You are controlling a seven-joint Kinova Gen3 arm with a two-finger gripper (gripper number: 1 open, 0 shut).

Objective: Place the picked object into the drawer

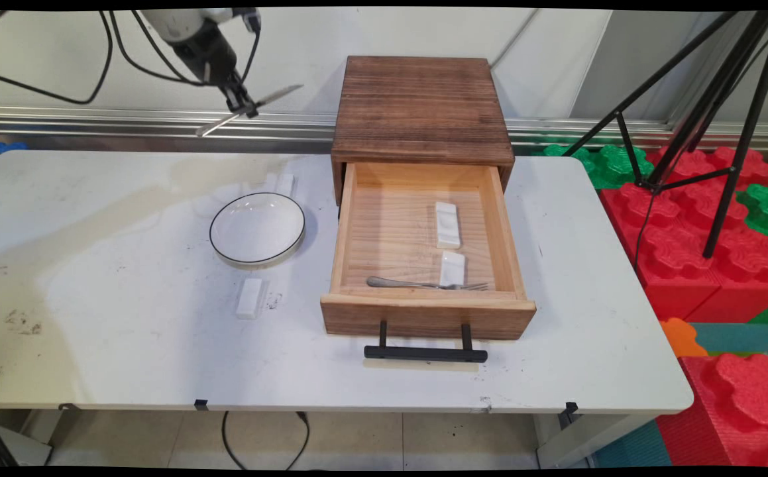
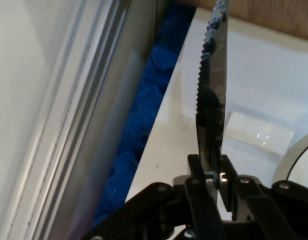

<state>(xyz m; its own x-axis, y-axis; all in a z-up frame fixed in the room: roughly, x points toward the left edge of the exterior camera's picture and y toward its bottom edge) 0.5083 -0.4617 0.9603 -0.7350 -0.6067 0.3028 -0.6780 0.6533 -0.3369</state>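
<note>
Gripper point(image 1: 243, 106) high at 11 o'clock, fingers clenched on a knife point(image 1: 251, 109) above the bench point(image 1: 92, 298).
Knife long axis runs 8-to-2 o'clock in the main view, near level; serrated edge visible in hand view, tip cut off at top. Plate point(image 1: 257, 228) below; open wooden drawer point(image 1: 423, 232) at 3 o'clock holds a fork point(image 1: 423, 285) and two white rests point(image 1: 447, 225). Handle end hard to make out.

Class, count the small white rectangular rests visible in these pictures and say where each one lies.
4: two small white rectangular rests in the open wooden drawer, at and; one before the white bowl; one behind it.
</note>
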